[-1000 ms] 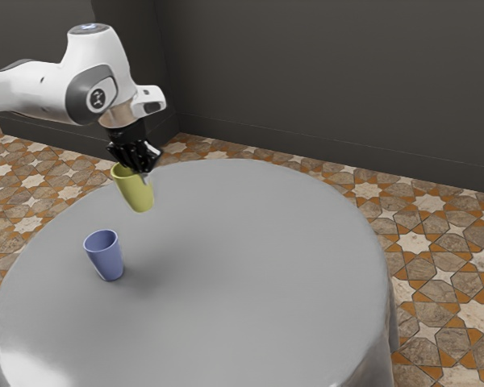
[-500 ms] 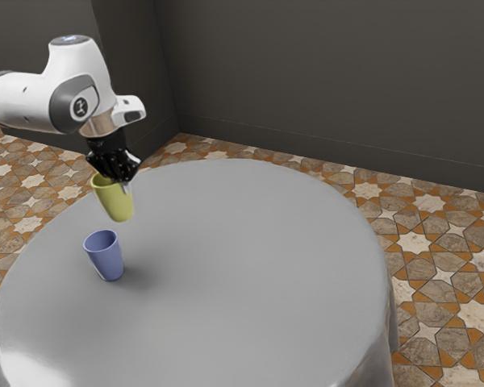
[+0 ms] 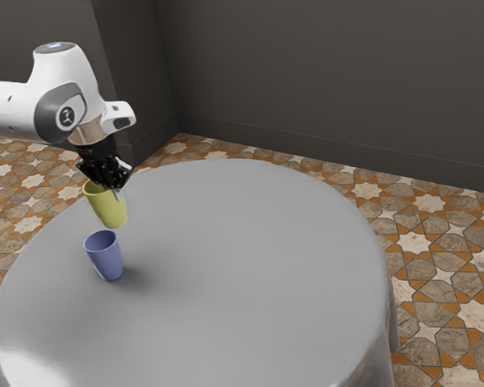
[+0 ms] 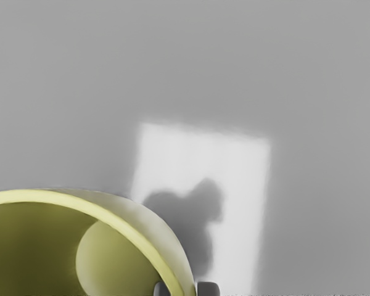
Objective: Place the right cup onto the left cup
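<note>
From my remote seat I take this for a room in a home, perhaps a dining room, though I can't be sure of its use. What I go by is the round table (image 3: pixel 250 266) with its smooth grey covering, the plain dark walls (image 3: pixel 323 81) with a skirting board (image 3: pixel 306 148), and the star-patterned tile floor (image 3: pixel 448 274) in brown, cream and orange

Yel. cup (image 3: pixel 108 210) aloft, nr. upright blue cup (image 3: pixel 106 260)

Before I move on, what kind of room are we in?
Possibly a dining room or similar indoor space, though rendered: a round table with a glossy grey top, patterned star tiles on the floor, and plain dark walls.
</note>
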